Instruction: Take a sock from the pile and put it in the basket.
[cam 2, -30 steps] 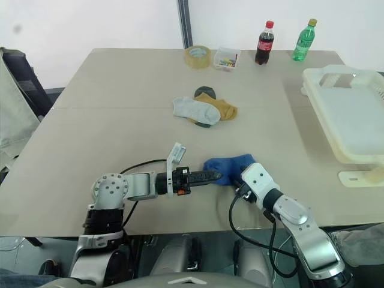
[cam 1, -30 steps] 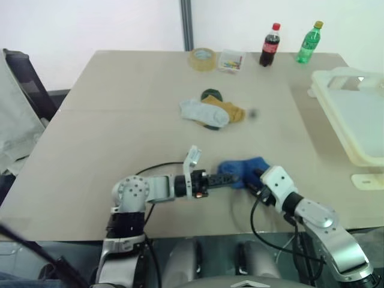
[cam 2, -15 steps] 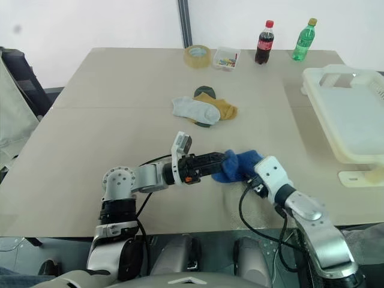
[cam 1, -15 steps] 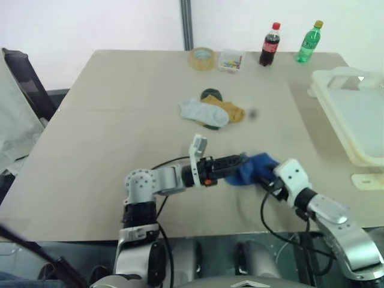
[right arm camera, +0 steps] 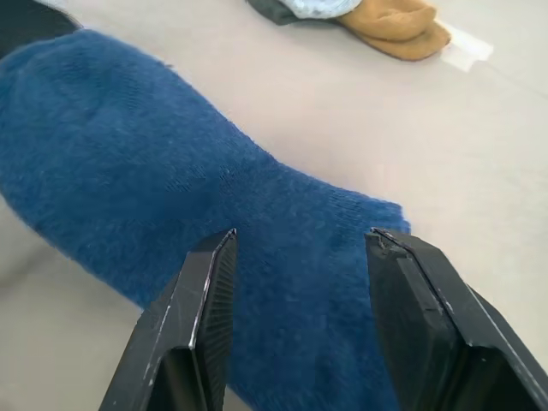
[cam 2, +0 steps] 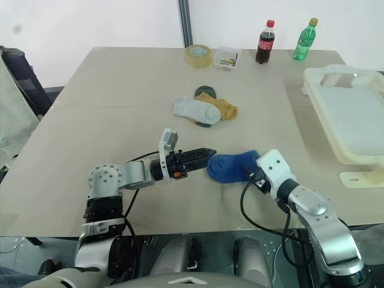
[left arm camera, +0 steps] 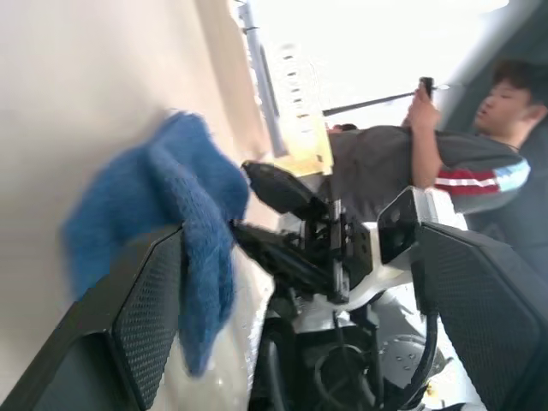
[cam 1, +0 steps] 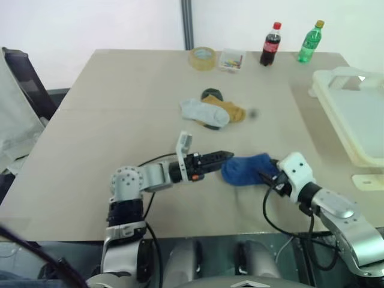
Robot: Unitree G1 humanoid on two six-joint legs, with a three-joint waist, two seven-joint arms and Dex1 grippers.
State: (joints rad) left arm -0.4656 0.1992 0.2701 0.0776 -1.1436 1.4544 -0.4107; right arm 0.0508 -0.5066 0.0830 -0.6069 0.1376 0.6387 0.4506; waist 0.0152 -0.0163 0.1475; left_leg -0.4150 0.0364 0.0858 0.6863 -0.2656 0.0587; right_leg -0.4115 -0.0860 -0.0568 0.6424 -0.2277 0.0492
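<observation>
The blue sock (cam 1: 245, 170) lies low over the tabletop (cam 1: 120, 120), well short of the basket (cam 1: 327, 105), which sits off at 2 o'clock from it. The right gripper (cam 1: 267, 176) is at the sock's 3 o'clock end, its 2 fingers (right arm camera: 205, 334) pinching the cuff with fabric filling the gap between them. The left gripper (cam 1: 223, 156) hangs just beside the toe at 9 o'clock, its fingers spread wide and holding nothing.

The hold looks shallow, near the cuff only, so the limp knit could slip free on the way over. The loose toe could also snag on the left fingers, or drag and catch on the basket's thick rim if carried too low.

The sock is soft, fuzzy and floppy, and folds on itself. The basket is hard, smooth cream plastic, rectangular. The pile (cam 1: 211, 111) at 12 o'clock is a flat heap of grey, mustard and dark socks.
</observation>
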